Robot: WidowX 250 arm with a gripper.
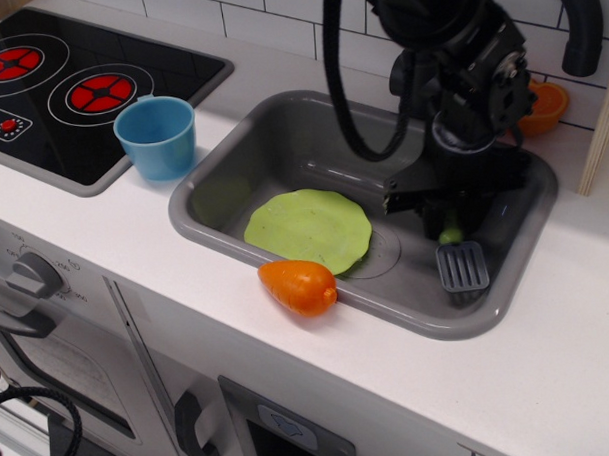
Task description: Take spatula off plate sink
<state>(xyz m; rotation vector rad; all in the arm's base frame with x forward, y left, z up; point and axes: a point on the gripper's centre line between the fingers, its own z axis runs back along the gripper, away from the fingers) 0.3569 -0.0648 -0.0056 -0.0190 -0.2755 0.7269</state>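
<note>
Gripper [451, 226]: black, bulky, with a thick black cable looping above it; it stands over the right part of the sink [281, 139], its fingers clenched on the light-green handle of the spatula [462, 264]. Only a small part of the chunky handle shows between the fingers. The grey, slotted, rectangular blade hangs directly below the gripper and toward the viewer, low over the sink floor near the front right corner; whether it touches the floor cannot be told.

Sink: grey, smooth plastic, rectangular with rounded corners, a round drain ring moulded into the floor just left of the gripper.

Plate [308, 229]: flat, round, lime-green, matte, with a slightly wavy edge; it lies on the sink floor to the left of the gripper, apart from the spatula, bare.

Carrot [299, 286]: orange, glossy, rounded, on the sink's front rim, left of and nearer the viewer than the gripper.

Cup [156, 137]: light blue, smooth, on the white tabletop [550, 370] well to the left, beside the black hob [50, 92] with red rings.

Orange half [540, 107]: behind the gripper to the right, partly hidden.
</note>
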